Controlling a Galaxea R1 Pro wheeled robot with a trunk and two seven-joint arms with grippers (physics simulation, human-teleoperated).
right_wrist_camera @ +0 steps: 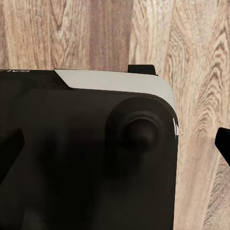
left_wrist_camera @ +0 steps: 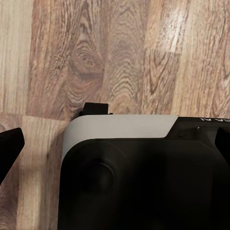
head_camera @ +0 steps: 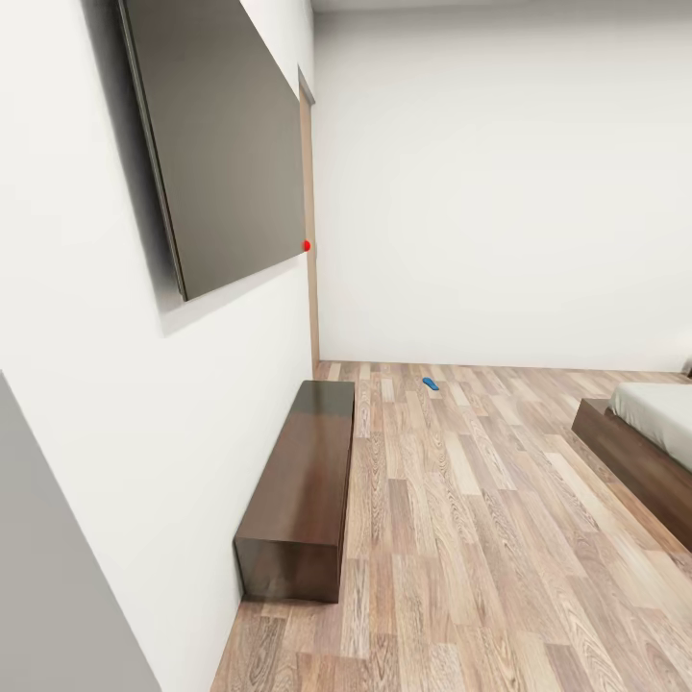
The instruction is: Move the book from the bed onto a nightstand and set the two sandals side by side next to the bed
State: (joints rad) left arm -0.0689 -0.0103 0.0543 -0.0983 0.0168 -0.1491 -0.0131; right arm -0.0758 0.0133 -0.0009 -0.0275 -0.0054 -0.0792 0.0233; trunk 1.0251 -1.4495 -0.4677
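Note:
One small bright-blue sandal (head_camera: 430, 383) lies on the wood floor far ahead, near the back wall. The bed (head_camera: 646, 437) shows its dark-brown frame corner and grey mattress at the right edge of the head view. The book, the nightstands and the second sandal are out of view. In the left wrist view my left gripper (left_wrist_camera: 115, 143) hangs over my own dark base with its fingers (left_wrist_camera: 9, 143) spread to the frame's edges, open and empty. My right gripper (right_wrist_camera: 115, 143) is the same, its fingers (right_wrist_camera: 223, 143) wide apart and holding nothing.
A long low dark-wood bench (head_camera: 301, 481) stands against the white wall on the left, under a dark wall-mounted screen (head_camera: 216, 144). A doorway edge (head_camera: 309, 231) sits in the far corner. Wood-plank floor (head_camera: 461, 519) stretches between bench and bed.

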